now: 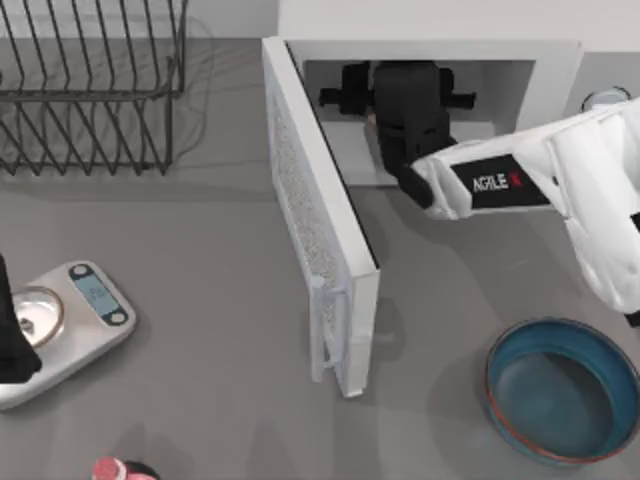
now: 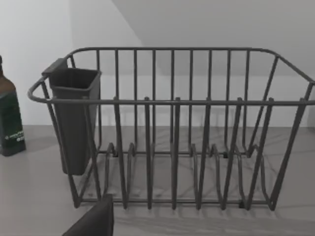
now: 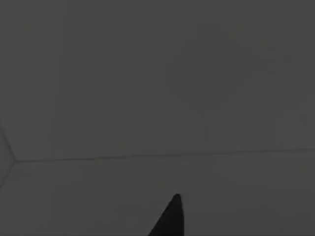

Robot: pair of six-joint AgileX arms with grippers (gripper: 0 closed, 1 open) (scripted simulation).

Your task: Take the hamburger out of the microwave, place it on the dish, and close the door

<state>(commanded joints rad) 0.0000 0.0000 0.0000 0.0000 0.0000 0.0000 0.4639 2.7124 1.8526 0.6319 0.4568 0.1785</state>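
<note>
The right arm (image 1: 520,180) reaches across the desk (image 1: 200,300) into the microwave (image 1: 430,60), its black claw (image 1: 410,115) deep in the pale cavity; whether its fingers are spread or closed on anything, I cannot tell; the wrist view there is dark. The hamburger is hidden behind the claw, so I cannot place it. The door (image 1: 320,220) stands swung wide open, its handle (image 1: 322,335) at the near edge. The dish (image 1: 562,390) sits near the desk's right side, nothing in it, well apart from the microwave. The left arm (image 1: 12,340) is parked at the left edge beside the scale (image 1: 75,315); its wrist view looks at the rack (image 2: 172,128) and a bottle (image 2: 9,118).
</note>
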